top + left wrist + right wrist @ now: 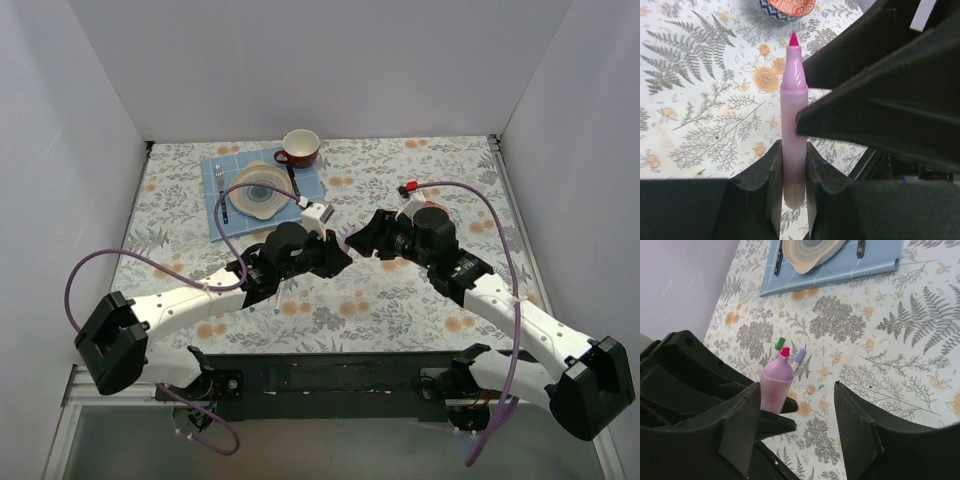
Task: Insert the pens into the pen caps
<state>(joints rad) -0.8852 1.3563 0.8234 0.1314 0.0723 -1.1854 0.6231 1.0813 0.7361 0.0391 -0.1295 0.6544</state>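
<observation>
My left gripper [793, 156] is shut on a thick pale pink pen [793, 110], gripping its lower barrel, with the bare magenta tip pointing away from the wrist. In the right wrist view the same pink pen [775, 384] stands just left of my right gripper [800, 422], whose jaws are wide open and empty. In the top view the left gripper [335, 252] and the right gripper [358, 238] meet above mid-table. Two slim white pens lie on the cloth behind, one green-tipped [779, 344], one lilac-tipped [799, 356]. I see a pink pen cap, partly hidden behind the right gripper.
A blue placemat [225, 170] at the back holds a plate [262, 190], a fork [221, 195] and a knife [293, 180]. A red cup [300, 147] stands behind it. The floral cloth [400, 300] covers the table, with white walls around.
</observation>
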